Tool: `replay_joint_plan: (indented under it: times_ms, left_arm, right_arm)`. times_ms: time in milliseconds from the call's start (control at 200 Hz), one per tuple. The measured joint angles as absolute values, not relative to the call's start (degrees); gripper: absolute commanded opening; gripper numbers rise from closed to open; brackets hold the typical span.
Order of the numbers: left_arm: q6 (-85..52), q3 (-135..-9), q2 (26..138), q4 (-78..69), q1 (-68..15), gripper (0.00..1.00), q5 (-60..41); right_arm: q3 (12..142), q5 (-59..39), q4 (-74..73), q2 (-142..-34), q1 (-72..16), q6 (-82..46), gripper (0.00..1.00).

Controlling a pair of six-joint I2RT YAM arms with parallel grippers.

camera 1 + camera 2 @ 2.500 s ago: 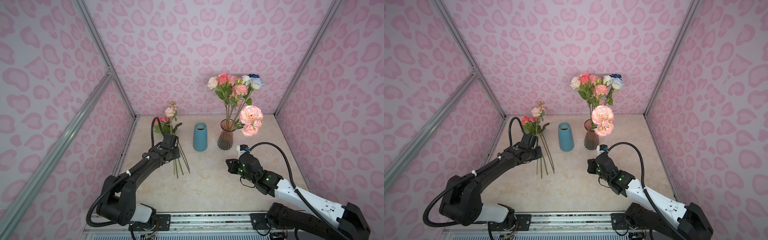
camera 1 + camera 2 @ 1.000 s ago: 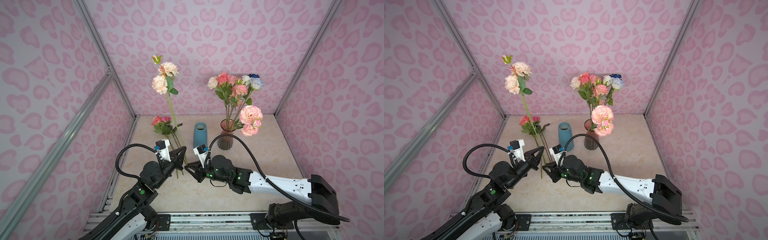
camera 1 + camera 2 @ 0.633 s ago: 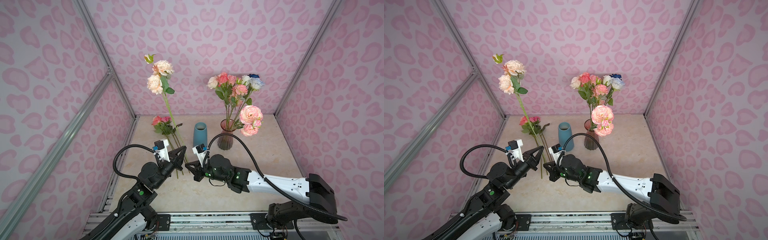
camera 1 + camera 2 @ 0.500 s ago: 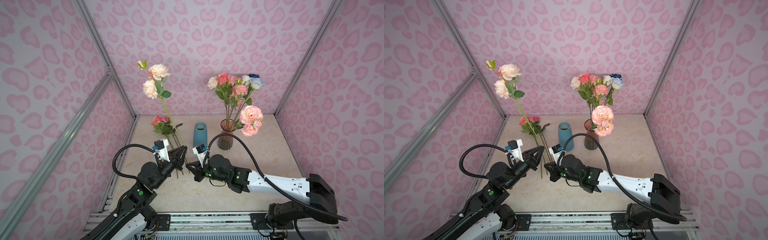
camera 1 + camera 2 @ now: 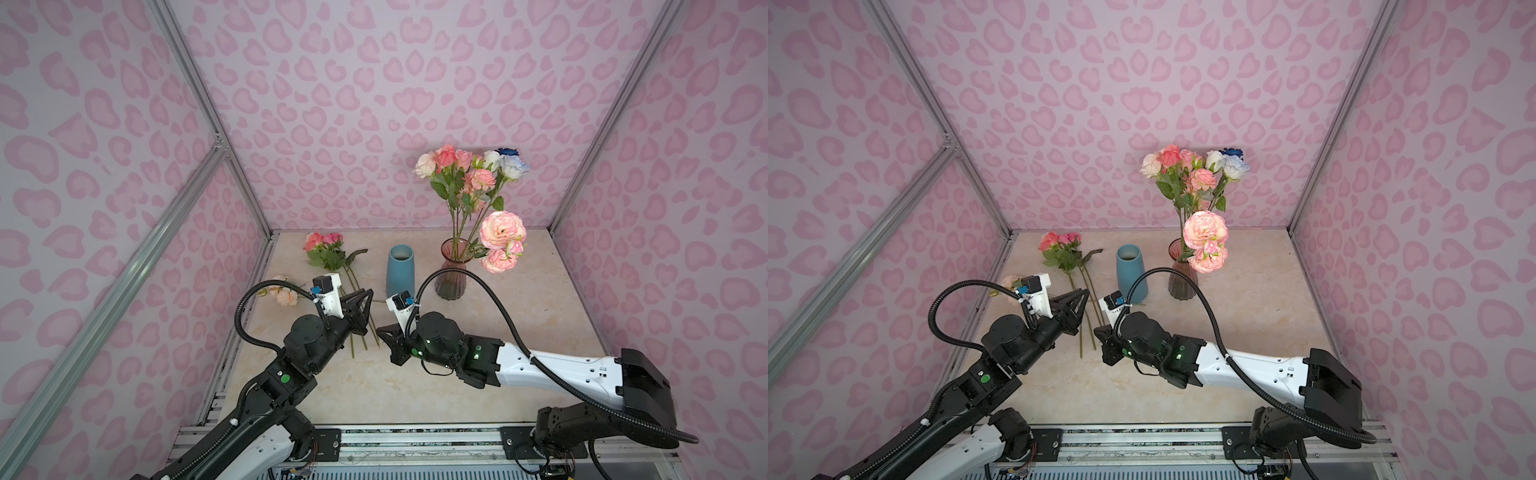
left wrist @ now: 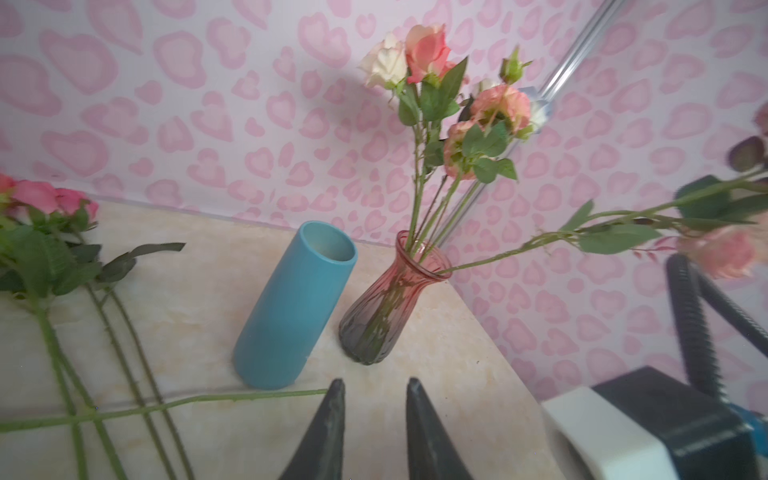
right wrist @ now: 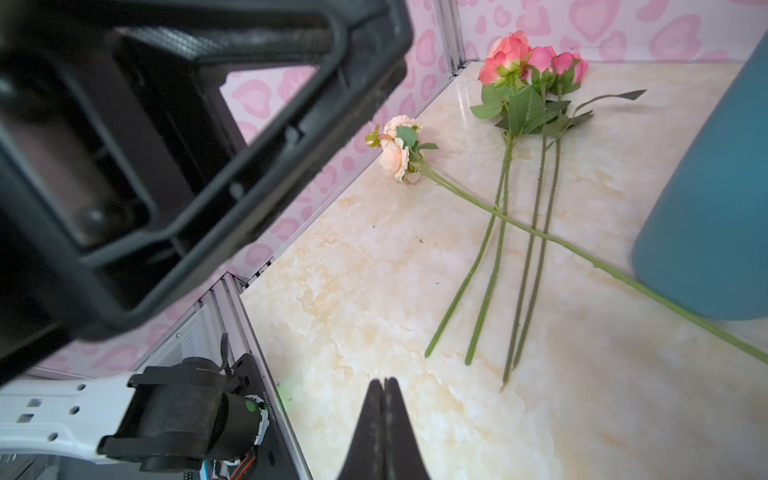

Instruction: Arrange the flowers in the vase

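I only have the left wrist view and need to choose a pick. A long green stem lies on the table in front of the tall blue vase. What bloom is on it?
Observer: A pale peach ruffled double bloom, lying at the left edge of the marble-look table.
Operator: Is the right hand carrying anything?
Observer: No. The right hand is shut, with nothing between its fingers.
Operator: Anything in the pink glass vase that I can't make out?
Observer: A dark blue rose at the back of the bunch.
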State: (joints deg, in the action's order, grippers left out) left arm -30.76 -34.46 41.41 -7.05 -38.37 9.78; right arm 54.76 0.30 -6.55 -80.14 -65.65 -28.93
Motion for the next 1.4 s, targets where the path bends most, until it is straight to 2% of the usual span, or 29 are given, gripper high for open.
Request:
replay_joint_plan:
  times_ms: [95,155,250,355,490,645,870,985,1165,1355,1400]
  left_arm:
    - [-35.40,-37.17,45.47,-0.60,-36.84,0.60,16.71]
    - [-39.40,-38.20,48.05,4.10,-34.85,0.69,20.10]
    - [-46.96,-38.46,52.18,10.92,-28.51,0.70,21.82]
    - [-53.15,-38.39,57.89,13.82,-19.22,0.74,19.46]
    - [-56.97,-39.57,69.52,13.52,-9.56,0.78,11.44]
    - [-56.82,-44.69,83.00,9.28,-5.30,0.77,2.61]
    - [-58.92,-51.13,94.74,5.41,-3.42,0.68,-4.78]
    - [-61.25,-51.94,97.43,4.45,-2.85,0.63,-5.48]
    - [-64.34,-52.51,100.99,1.19,-2.02,0.46,-6.83]
    - [-65.63,-51.96,103.00,-4.62,-1.96,0.41,-7.44]
    - [-65.93,-51.96,103.63,-6.09,-1.83,0.35,-7.73]
  right_arm:
    - [54.13,1.06,-4.97,-78.91,-63.48,-28.93,0.00]
    - [53.12,1.41,-4.21,-77.87,-62.17,-29.10,0.00]
    - [51.44,1.87,-3.42,-76.47,-60.80,-29.41,0.02]
    - [49.84,1.72,-2.81,-75.20,-59.83,-29.85,0.05]
    - [48.86,1.65,-1.41,-74.02,-59.11,-30.44,0.09]
    - [46.85,1.41,-1.08,-72.14,-58.41,-30.48,0.11]
    - [42.63,1.26,-1.32,-68.51,-56.93,-30.89,0.11]
    - [40.66,1.34,-1.63,-66.48,-55.68,-30.92,0.11]
    - [38.26,1.45,-2.33,-64.20,-54.11,-31.09,0.11]
    - [37.47,1.28,-2.31,-63.31,-53.15,-31.09,0.11]
    - [37.50,1.26,-2.22,-63.20,-53.15,-31.07,0.11]
